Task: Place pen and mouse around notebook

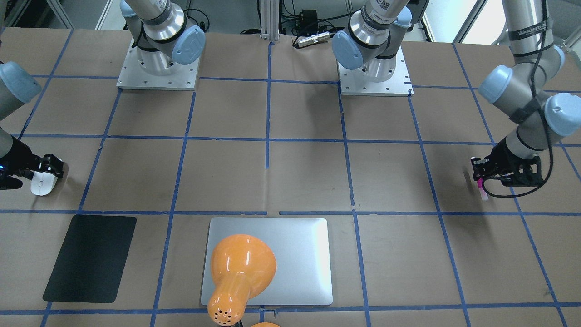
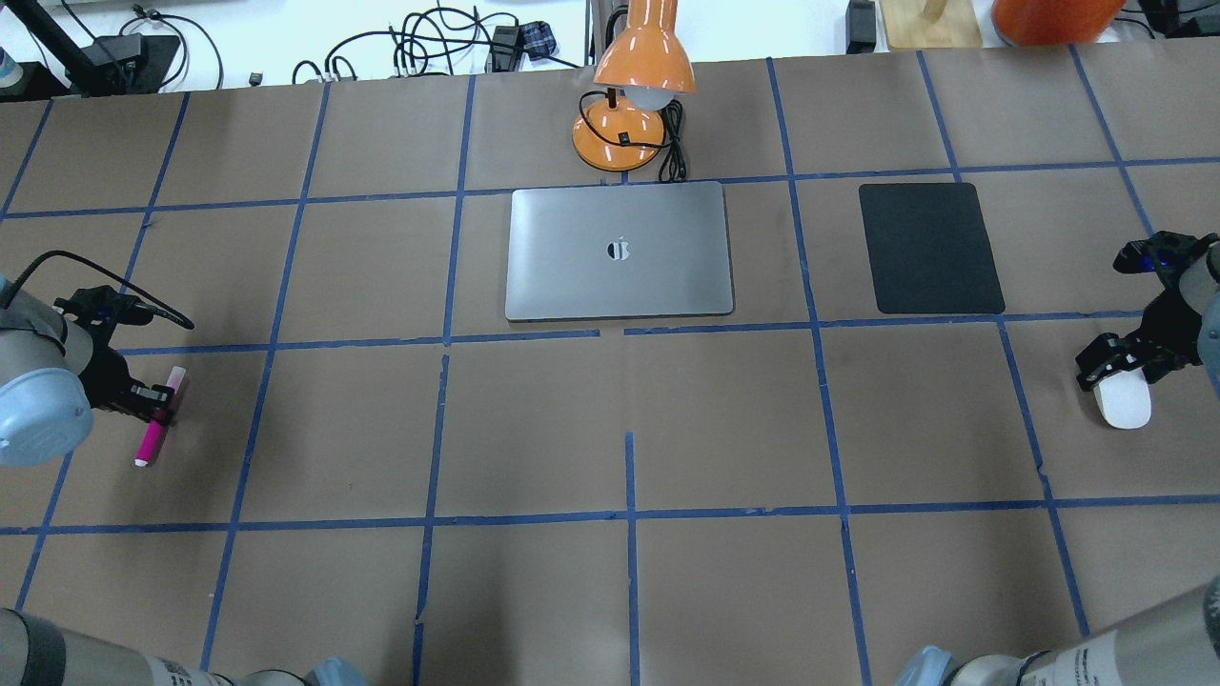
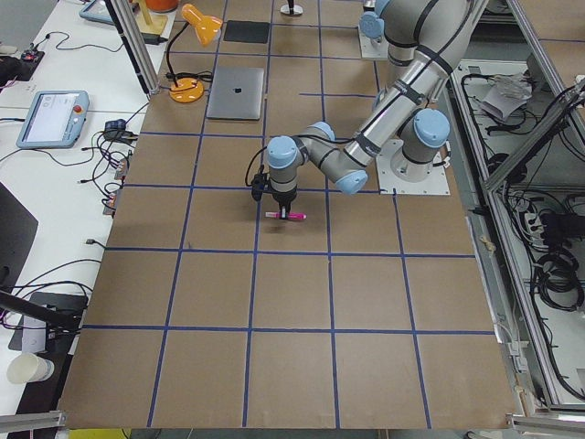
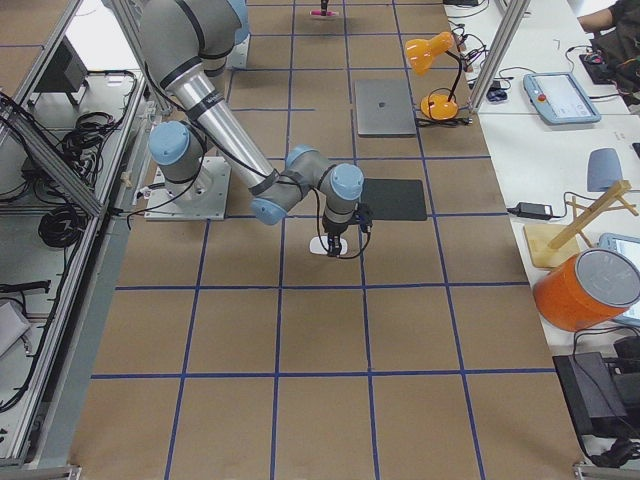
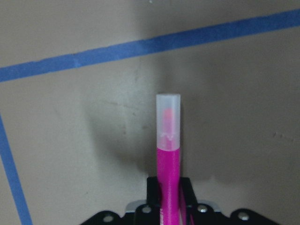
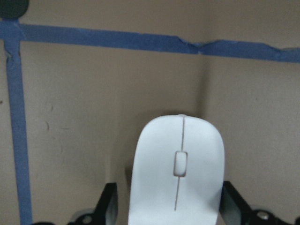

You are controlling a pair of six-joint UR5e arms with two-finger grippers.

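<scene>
The silver-grey notebook (image 2: 572, 286) lies closed at the far middle of the table. At the table's left end, my left gripper (image 2: 162, 405) is shut on the magenta pen (image 2: 152, 438), whose pale cap points away from the wrist in the left wrist view (image 5: 168, 159). At the right end, my right gripper (image 2: 1125, 372) is closing around the rear of the white mouse (image 2: 1123, 405), a finger at each flank in the right wrist view (image 6: 176, 164). Whether the pen or the mouse is off the paper, I cannot tell. Both are far from the notebook.
An orange desk lamp (image 2: 634, 86) stands just beyond the notebook, its head hanging over it. A thin black mat (image 2: 929, 248) lies to the notebook's right, close to the mouse. Brown paper with blue tape lines (image 2: 629, 514) covers the table.
</scene>
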